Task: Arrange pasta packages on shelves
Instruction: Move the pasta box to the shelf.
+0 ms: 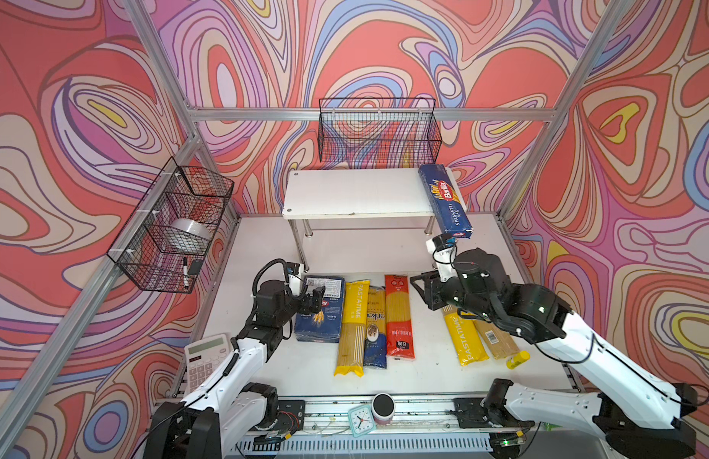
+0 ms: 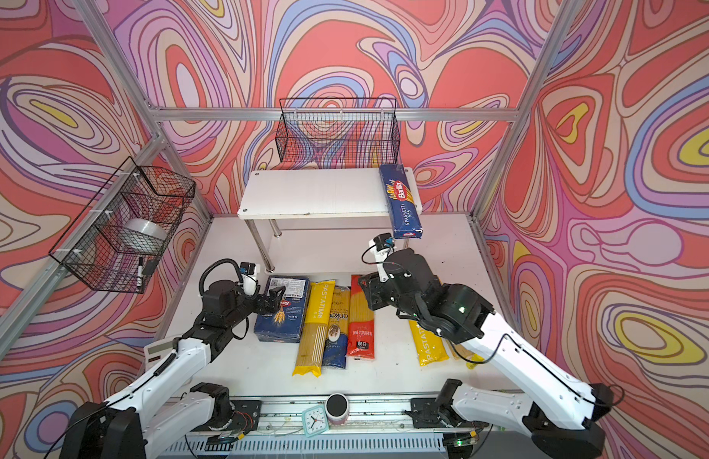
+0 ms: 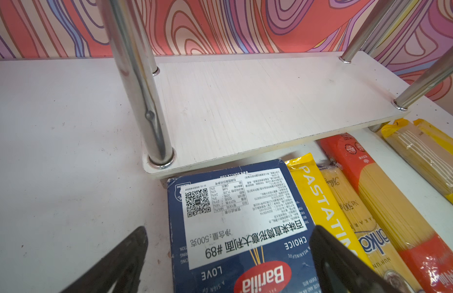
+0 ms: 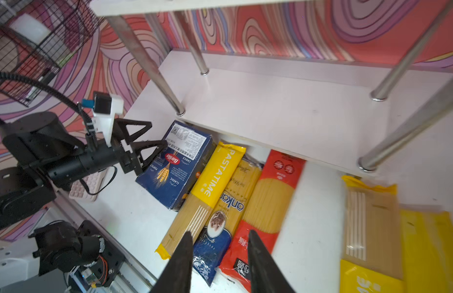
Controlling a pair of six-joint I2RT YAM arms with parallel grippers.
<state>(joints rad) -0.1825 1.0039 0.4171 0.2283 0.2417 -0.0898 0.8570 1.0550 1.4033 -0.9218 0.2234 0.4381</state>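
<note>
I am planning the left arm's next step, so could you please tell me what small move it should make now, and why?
Probably lower the left gripper and close it on the wide blue Barilla box: its jaws stand open astride the box, holding nothing, and the lower shelf board just beyond has room.

Fig. | Walls [image 1: 384, 51]: you face swirling red, pink, lilac and blue pattern on three sides | Frame [image 1: 265, 114]: silver aluminium bars | Back basket [image 1: 378, 131]: black wire, hung on the rear bar | Side basket [image 1: 170, 226]: black wire, on your left wall | Worktop [image 1: 424, 377]: white, lightly scuffed | Light: even, shadows soft
</note>
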